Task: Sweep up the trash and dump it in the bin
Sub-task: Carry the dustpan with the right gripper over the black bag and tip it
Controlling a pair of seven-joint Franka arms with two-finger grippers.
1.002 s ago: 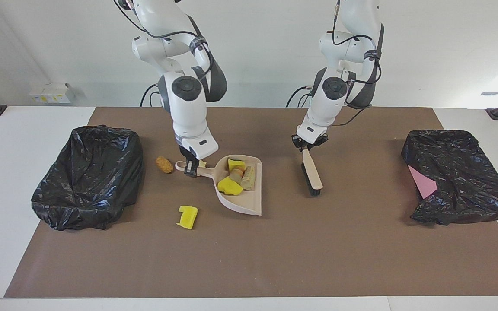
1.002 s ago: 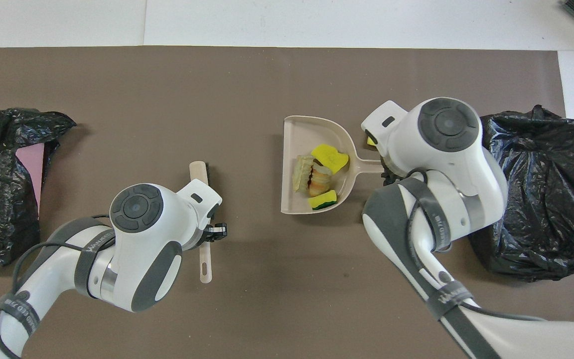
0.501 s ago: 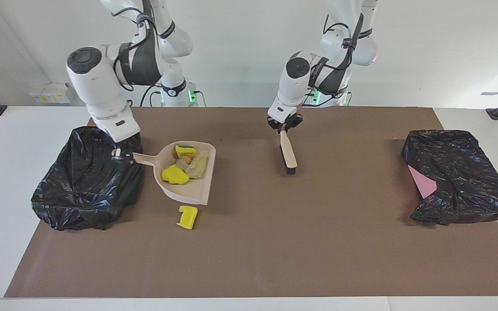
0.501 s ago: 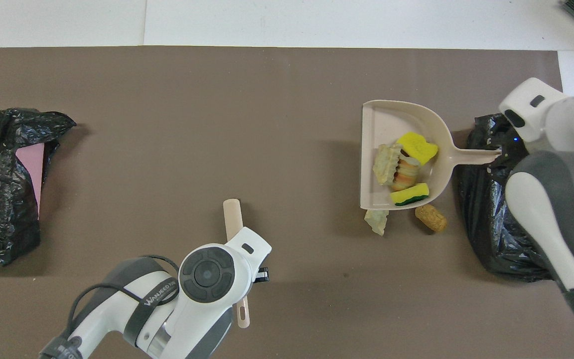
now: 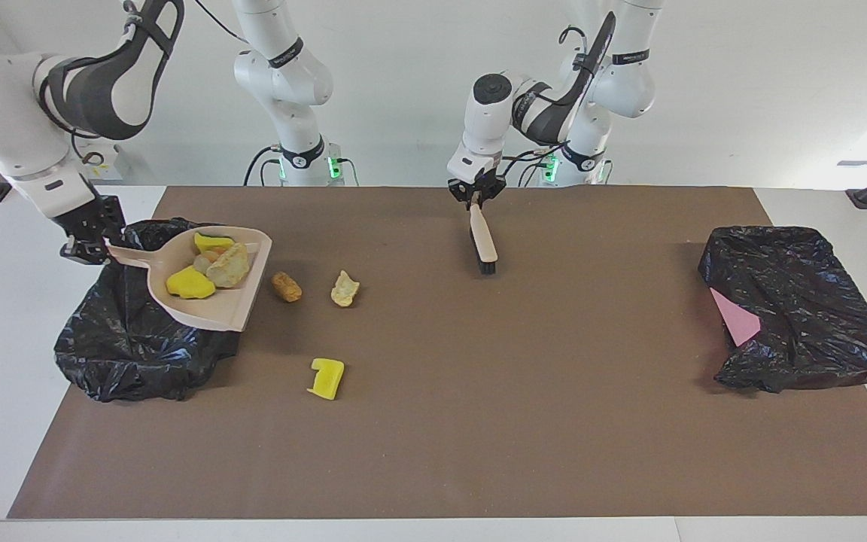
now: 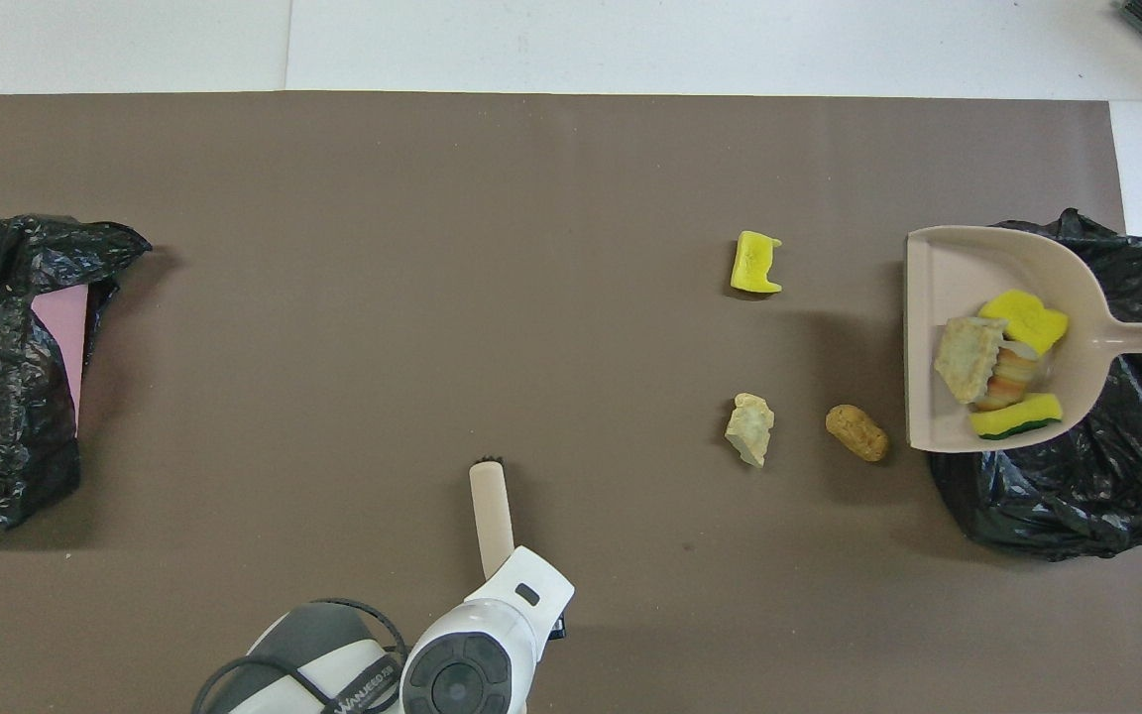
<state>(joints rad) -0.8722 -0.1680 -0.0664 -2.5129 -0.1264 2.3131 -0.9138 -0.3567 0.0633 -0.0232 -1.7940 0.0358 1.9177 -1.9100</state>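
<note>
Four spongy trash lumps, bright yellow and pale beige (image 5: 208, 265), are riding in the beige plastic dustpan (image 5: 234, 312), which is hanging over the black-bagged bin (image 5: 140, 354) at the right arm's end of the worktop. The right tool (image 5: 89, 239) is clamped on the dustpan's handle over that bin. Three lumps are lying loose on the brown mat (image 5: 479, 421): an orange-brown chunk (image 5: 286, 287) just beside the bin, a pale beige crumbly chunk (image 5: 344, 289) next to it toward the middle, and a yellow piece (image 5: 327, 377) farther from the robots.

The dumping step seems to be in hand; the next move likely calls for tipping the pan so its load slides into the bag, not onto the mat.

The left tool (image 5: 476, 197) is gripping the beige hand brush (image 5: 483, 242), bristles down, near the robots.

Compared with a second earlier, the dustpan has travelled from mid-mat to the bin, and the brush has drawn back toward the robots. A second black bag (image 5: 802, 316) with a pink sheet (image 5: 734, 318) is sitting at the left arm's end.
</note>
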